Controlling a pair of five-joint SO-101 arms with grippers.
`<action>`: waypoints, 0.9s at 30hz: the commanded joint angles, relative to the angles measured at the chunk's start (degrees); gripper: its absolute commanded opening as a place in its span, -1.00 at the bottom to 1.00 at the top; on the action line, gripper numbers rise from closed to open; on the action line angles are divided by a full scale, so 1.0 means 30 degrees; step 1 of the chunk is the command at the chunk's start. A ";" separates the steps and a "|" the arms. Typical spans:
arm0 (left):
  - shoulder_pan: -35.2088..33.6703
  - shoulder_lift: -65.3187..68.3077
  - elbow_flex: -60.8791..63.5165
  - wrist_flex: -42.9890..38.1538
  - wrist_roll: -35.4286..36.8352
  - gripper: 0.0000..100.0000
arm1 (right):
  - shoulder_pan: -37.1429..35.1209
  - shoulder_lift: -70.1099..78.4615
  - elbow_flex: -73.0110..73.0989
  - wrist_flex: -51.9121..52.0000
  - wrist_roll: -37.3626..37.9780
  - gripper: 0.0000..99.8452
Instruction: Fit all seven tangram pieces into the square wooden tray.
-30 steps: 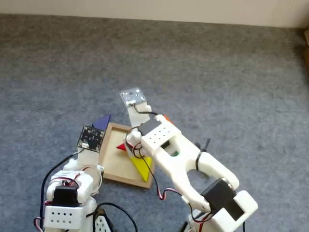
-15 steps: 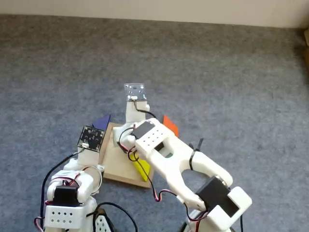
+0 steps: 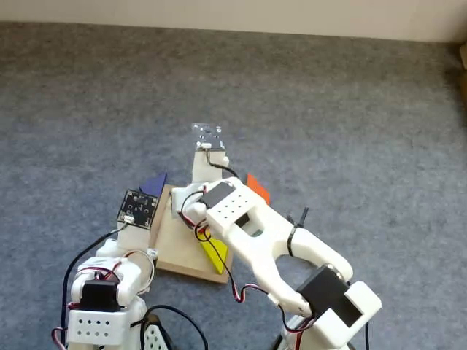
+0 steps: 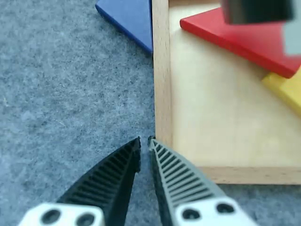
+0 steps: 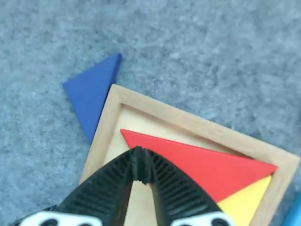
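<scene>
Left gripper (image 4: 145, 140), nearest the robot, hangs empty with its jaws all but closed, just outside the left rim of the square wooden tray (image 4: 161, 94) on the grey carpet. If it drops here, it could catch that rim and skew the tray. Inside lie a yellow wooden piece (image 4: 284, 89) on the near right and, farther in, a red triangular wooden piece (image 5: 202, 160). The right gripper (image 5: 140, 157), pinched shut on nothing, sits over the red piece; pressing down could slide it onto the yellow one. Beyond, a blue triangular wooden piece (image 5: 91, 92) lies against the far-left corner outside, and an orange wooden piece (image 3: 257, 188) lies far right.
</scene>
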 commanded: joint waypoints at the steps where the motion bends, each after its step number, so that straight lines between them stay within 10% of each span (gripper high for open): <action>1: -0.0073 -0.0777 0.0396 0.0000 0.0000 -0.90 | 0.0249 -0.1685 -0.0484 -0.0103 0.0234 -0.98; 27: -0.0073 -0.0777 0.0396 0.0000 0.0000 -0.90 | -0.0249 0.3853 -0.1890 0.2212 0.5187 -0.99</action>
